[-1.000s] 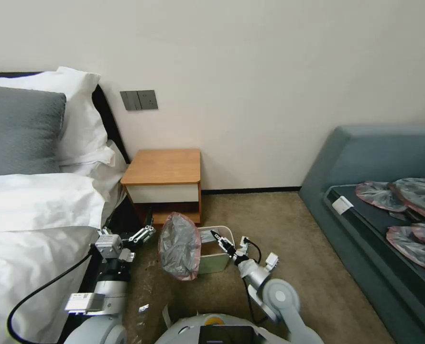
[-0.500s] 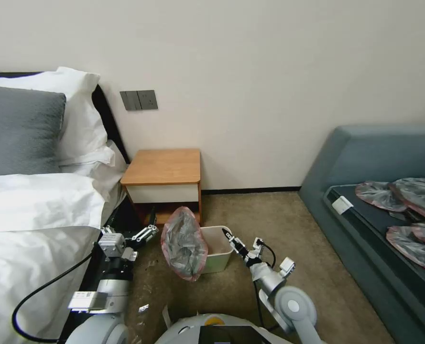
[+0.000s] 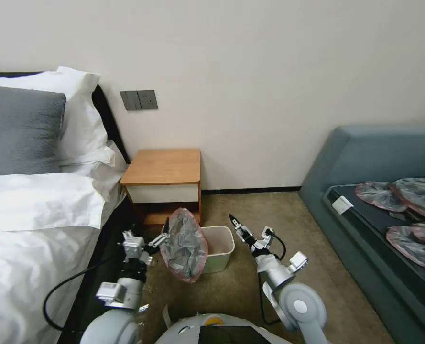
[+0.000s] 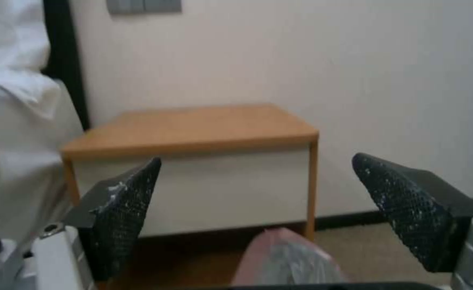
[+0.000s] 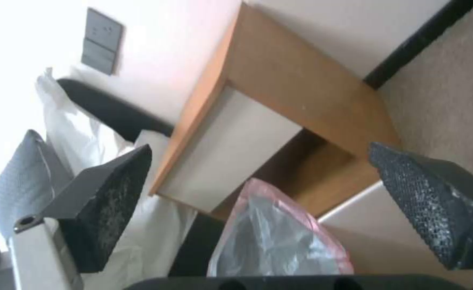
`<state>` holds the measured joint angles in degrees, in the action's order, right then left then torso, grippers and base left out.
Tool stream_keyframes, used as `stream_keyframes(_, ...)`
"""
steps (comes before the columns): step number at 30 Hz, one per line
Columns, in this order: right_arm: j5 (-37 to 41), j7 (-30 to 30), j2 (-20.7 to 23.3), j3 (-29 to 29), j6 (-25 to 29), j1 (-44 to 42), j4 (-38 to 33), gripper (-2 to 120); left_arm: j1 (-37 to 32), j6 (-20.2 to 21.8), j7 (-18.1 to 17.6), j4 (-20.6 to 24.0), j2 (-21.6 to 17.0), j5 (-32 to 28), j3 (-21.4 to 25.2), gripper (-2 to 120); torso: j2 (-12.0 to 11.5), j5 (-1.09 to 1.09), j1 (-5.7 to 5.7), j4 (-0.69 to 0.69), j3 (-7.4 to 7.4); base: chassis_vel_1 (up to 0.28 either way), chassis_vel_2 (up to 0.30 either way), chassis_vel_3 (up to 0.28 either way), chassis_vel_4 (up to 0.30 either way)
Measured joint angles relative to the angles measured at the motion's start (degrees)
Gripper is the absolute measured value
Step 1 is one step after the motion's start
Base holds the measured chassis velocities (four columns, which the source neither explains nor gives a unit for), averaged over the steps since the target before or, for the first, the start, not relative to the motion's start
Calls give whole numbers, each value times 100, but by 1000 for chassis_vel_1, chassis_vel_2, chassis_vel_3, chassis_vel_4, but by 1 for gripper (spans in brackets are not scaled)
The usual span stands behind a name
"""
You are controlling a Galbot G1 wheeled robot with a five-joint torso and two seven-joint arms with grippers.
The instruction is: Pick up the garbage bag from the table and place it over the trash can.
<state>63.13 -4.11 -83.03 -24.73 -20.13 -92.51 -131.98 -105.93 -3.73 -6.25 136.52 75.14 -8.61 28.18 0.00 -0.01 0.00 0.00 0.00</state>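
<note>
A hotel bedroom, seen from the robot's head: at far left the bed (image 3: pixel 35 210), made up in white linen with a grey pillow (image 3: pixel 18 129), runs along the wall. Beside it, low over the carpet (image 3: pixel 288 224), the left claw (image 3: pixel 160 237) reaches toward the garbage bag (image 3: pixel 183 244); its two black fingers (image 4: pixel 126 209) stand wide apart in the wrist camera, gripping nothing, with the bag's pink edge showing just below the gap. The grey, pink-rimmed bag hangs crumpled over the left rim of the trash can (image 3: pixel 219 248), draped down the outside of that wall and covering only that side (the rest of the bin's mouth is uncovered). Behind bag and bin stands the tabletop (image 3: pixel 163 166), orange-brown with a white drawer front, set against the wall under a grey switch panel (image 3: pixel 139 100). To the right of the bin, the right claw (image 3: pixel 234 223) hovers just beside its right rim, apart from it, fingers (image 5: pixel 435 209) likewise spread and holding nothing. At far right, a blue-grey sofa (image 3: pixel 365 157) carries several more crumpled grey bags (image 3: pixel 403 200) with pinkish rims.
</note>
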Motion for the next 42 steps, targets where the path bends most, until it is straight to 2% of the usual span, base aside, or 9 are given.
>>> stream_keyframes(5,-126,-25,-106,-8,46,-30,-102,100,88,198,-167,-309,-59,10,-358,91,0,1,0,0,0,0,0,0,0)
stream_keyframes(11,-197,-27,-152,-5,66,-65,-143,100,141,314,-298,-420,-82,0,-504,91,0,0,0,1,0,0,0,0,0)
stream_keyframes(13,-285,-27,-224,-3,86,-161,-216,100,219,468,-501,-555,-103,-49,-740,91,0,1,0,0,0,0,0,0,0)
stream_keyframes(16,-337,-27,-270,-1,95,-208,-235,100,244,532,-595,-614,-110,-31,-835,90,0,0,0,1,0,0,0,0,0)
stream_keyframes(18,-377,-25,-304,8,104,-243,-238,100,261,608,-698,-645,-116,-14,-895,88,0,1,0,0,0,0,0,0,0)
stream_keyframes(21,-473,-24,-385,59,140,-305,-245,100,313,812,-960,-717,-142,6,-1023,78,0,1,0,1,0,0,0,0,0)
stream_keyframes(30,-617,-6,-459,117,154,-342,-276,100,499,1200,-1381,-872,-172,-38,-1061,76,0,1,0,1,0,0,0,0,0)
stream_keyframes(42,-729,10,-546,116,214,-395,-273,100,877,1635,-1561,-1029,-286,-372,-1094,76,0,0,0,0,0,0,0,0,0)
